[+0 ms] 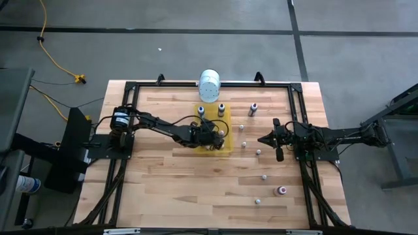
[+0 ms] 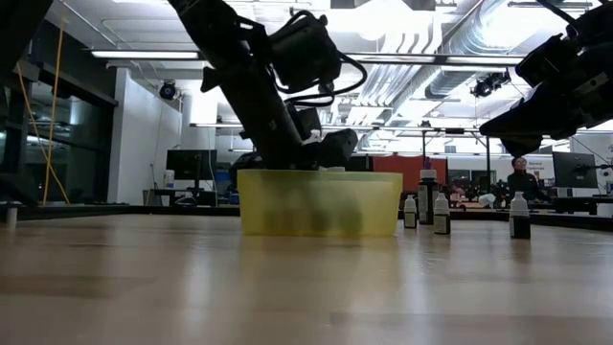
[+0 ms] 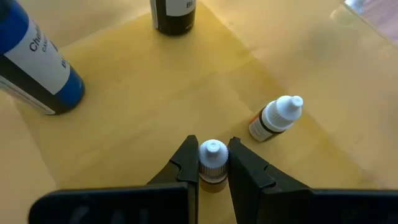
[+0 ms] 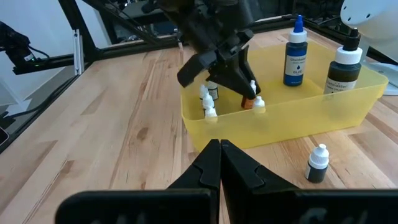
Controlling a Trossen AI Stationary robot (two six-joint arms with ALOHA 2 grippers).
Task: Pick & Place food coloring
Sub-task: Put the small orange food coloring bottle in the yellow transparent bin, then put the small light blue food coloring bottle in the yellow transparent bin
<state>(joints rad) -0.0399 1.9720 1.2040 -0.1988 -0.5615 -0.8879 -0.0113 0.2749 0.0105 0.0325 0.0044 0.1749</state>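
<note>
Wooden table (image 1: 170,189) (tray (image 1: 225,149), bottles (image 1: 281,190))

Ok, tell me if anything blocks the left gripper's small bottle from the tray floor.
Nothing visible does. The left gripper is shut on a small white-capped bottle inside the yellow tray. The tray floor under it looks bare; a small bottle stands off to one side, apart from it.
</note>
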